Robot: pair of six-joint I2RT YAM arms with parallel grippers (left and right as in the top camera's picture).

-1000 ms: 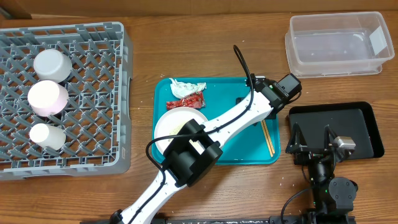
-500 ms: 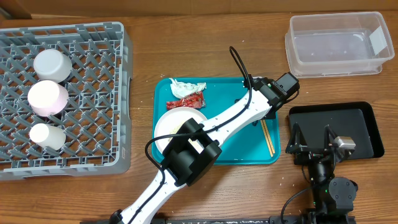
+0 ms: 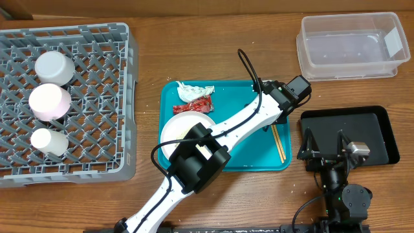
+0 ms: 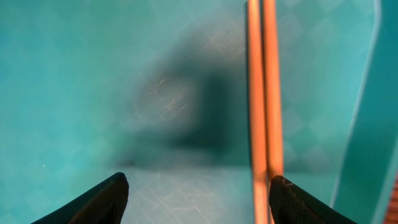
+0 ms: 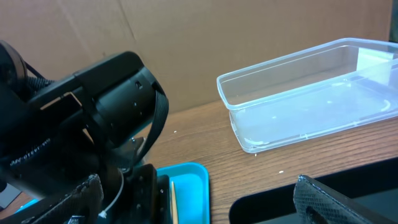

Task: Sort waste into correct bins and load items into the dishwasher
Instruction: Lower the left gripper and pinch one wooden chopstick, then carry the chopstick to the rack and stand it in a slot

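Chopsticks point(image 3: 278, 143) lie at the right side of the teal tray point(image 3: 226, 159), on the table point(image 3: 213, 39) between the grey dish rack point(image 3: 97, 129) and the two bins. They look like the piece in hand. The left pincer point(image 4: 199, 198) hangs just over them with its jaws apart and nothing between them.

By my reading the job is part done. Two pale bowls point(image 3: 52, 66) and the small white cup point(image 3: 48, 141) already sit in the rack. The white plate point(image 3: 184, 129), the crumpled napkin point(image 3: 194, 90) and the red wrapper point(image 3: 193, 105) are on the teal tray, and I see no waste in the clear tub point(image 3: 349, 45) or the black tray point(image 3: 365, 120). So the plate, the chopsticks and all the sorting are left. Rice grains are too small to make out.

From overhead the left arm hides its own fingertips. The left wrist view shows the two sticks lying side by side, with the right-hand fingertip point(image 4: 292, 202) at their near end; whether it touches them I cannot tell. The right wrist view alone gives the tub from the side. The right pincer point(image 3: 325, 141) rests over the black tray, jaws wide and empty.
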